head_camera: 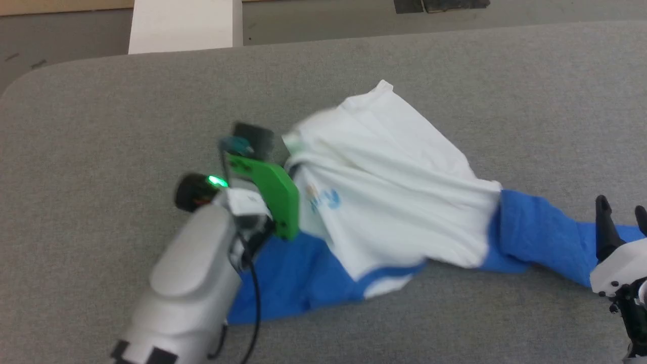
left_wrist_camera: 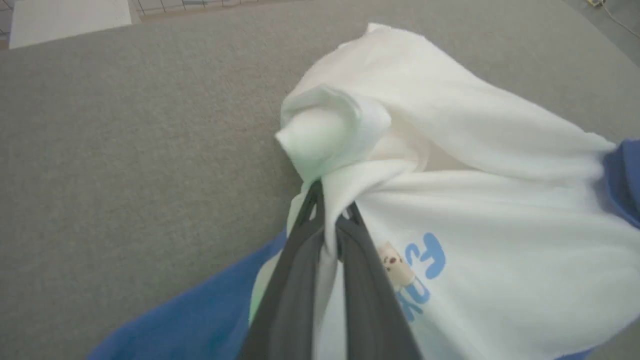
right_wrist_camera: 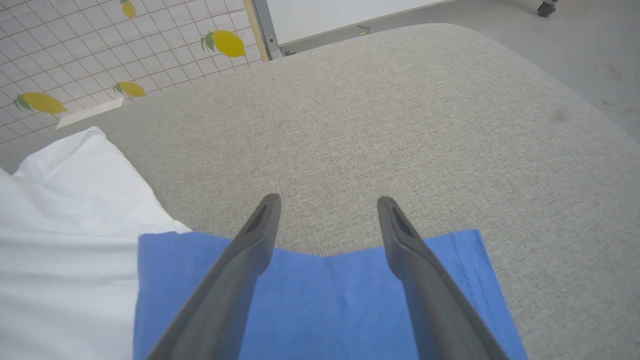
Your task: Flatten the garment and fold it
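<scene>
Head view, garment [head_camera: 404, 202] crumpled, white body, blue sleeves

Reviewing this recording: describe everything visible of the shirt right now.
The shirt looks like soft knit cloth: white body, blue sleeves, blue collar trim, a small blue chest logo. It lies crumpled, not flat, on the grey table. One sleeve stretches out under the open right gripper; the other lies bunched nearer the robot. The left gripper is shut on a pinched white fold near the logo.
</scene>
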Motion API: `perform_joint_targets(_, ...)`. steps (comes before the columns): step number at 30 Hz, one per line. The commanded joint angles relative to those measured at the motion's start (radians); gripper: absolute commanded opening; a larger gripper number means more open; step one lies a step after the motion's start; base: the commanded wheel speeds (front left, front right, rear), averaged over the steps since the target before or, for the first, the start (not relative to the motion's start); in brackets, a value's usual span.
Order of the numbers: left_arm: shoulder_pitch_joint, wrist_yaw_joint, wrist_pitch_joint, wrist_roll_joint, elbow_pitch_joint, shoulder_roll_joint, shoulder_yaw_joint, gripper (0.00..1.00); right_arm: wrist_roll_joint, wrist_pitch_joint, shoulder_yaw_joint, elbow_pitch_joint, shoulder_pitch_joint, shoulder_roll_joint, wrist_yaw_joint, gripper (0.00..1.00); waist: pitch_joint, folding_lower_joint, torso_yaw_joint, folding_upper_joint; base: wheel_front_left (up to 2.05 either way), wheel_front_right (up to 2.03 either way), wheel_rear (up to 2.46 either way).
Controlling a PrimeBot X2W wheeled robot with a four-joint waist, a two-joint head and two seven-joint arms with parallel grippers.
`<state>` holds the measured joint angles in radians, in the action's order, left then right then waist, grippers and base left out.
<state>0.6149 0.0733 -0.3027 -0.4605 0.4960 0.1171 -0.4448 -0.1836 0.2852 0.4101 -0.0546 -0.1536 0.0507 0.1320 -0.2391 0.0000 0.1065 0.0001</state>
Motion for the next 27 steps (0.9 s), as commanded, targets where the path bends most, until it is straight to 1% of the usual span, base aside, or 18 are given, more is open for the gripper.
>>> perform_joint_targets(1,0.050,-0.019,0.029,-0.004,0.016,0.026,0.032,0.00,-0.005,-0.008,-0.012,-0.003,-0.016,0.000,-0.001,1.00,-0.016,0.0000,0.005,-0.0001,0.00,0.00,0.00)
perform_joint_targets(5,0.139,-0.048,0.076,-0.010,0.087,0.071,0.098,0.00,-0.009,-0.015,-0.039,-0.006,-0.027,0.000,-0.001,1.00,-0.045,0.0000,0.022,-0.0001,0.00,0.00,0.00)
perform_joint_targets(7,0.173,-0.047,0.084,-0.015,0.133,0.092,0.115,0.00,-0.007,-0.020,-0.049,-0.008,-0.029,0.000,-0.001,1.00,-0.054,0.0000,0.029,-0.0001,0.00,0.00,0.00)
perform_joint_targets(9,0.189,-0.044,0.093,-0.023,0.168,0.100,0.127,0.00,-0.004,-0.022,-0.056,-0.011,-0.027,0.000,-0.001,1.00,-0.057,0.0000,0.031,-0.0001,0.00,0.00,0.00)
perform_joint_targets(10,0.185,-0.023,0.109,-0.061,0.202,0.082,0.144,1.00,-0.002,-0.024,-0.060,-0.015,-0.019,0.000,-0.001,1.00,-0.044,0.0000,0.022,-0.0001,0.00,0.00,0.00)
perform_joint_targets(12,0.171,-0.012,0.133,-0.082,0.208,0.074,0.155,1.00,0.000,-0.027,-0.068,-0.012,-0.015,0.000,-0.001,1.00,-0.026,0.0000,0.012,-0.0001,0.00,0.00,0.00)
perform_joint_targets(14,0.147,-0.004,0.179,-0.102,0.194,0.069,0.173,1.00,-0.004,-0.030,-0.078,-0.003,-0.013,0.000,-0.001,1.00,-0.003,0.0000,-0.002,-0.0001,0.00,0.00,0.00)
perform_joint_targets(16,0.110,0.004,0.259,-0.121,0.149,0.067,0.198,1.00,-0.007,-0.027,-0.096,0.010,-0.011,0.000,-0.001,1.00,0.020,0.0000,-0.016,-0.0001,0.00,0.00,0.00)
perform_joint_targets(18,0.059,0.009,0.345,-0.114,0.085,0.077,0.208,1.00,-0.013,-0.018,-0.115,0.027,-0.008,0.000,-0.001,1.00,0.037,0.0000,-0.036,-0.0001,0.00,0.00,0.00)
perform_joint_targets(20,-0.018,0.001,0.450,-0.097,0.005,0.095,0.223,1.00,-0.007,-0.001,-0.151,0.043,-0.010,0.000,-0.001,1.00,0.054,0.0000,-0.055,-0.0001,0.00,0.00,0.00)
perform_joint_targets(22,-0.100,-0.013,0.511,-0.082,-0.061,0.107,0.236,1.00,-0.003,0.025,-0.190,0.047,-0.020,0.000,-0.001,1.00,0.063,0.0000,-0.070,-0.0001,0.00,0.00,0.00)
perform_joint_targets(25,-0.209,-0.041,0.548,-0.068,-0.150,0.116,0.265,1.00,0.019,0.076,-0.254,0.033,-0.054,0.000,-0.001,1.00,0.064,0.0000,-0.089,-0.0001,0.00,0.00,0.00)
perform_joint_targets(27,-0.287,-0.063,0.557,-0.062,-0.213,0.114,0.291,1.00,0.064,0.141,-0.311,-0.001,-0.098,0.000,-0.001,1.00,0.058,0.0000,-0.106,-0.0001,0.00,0.00,0.00)
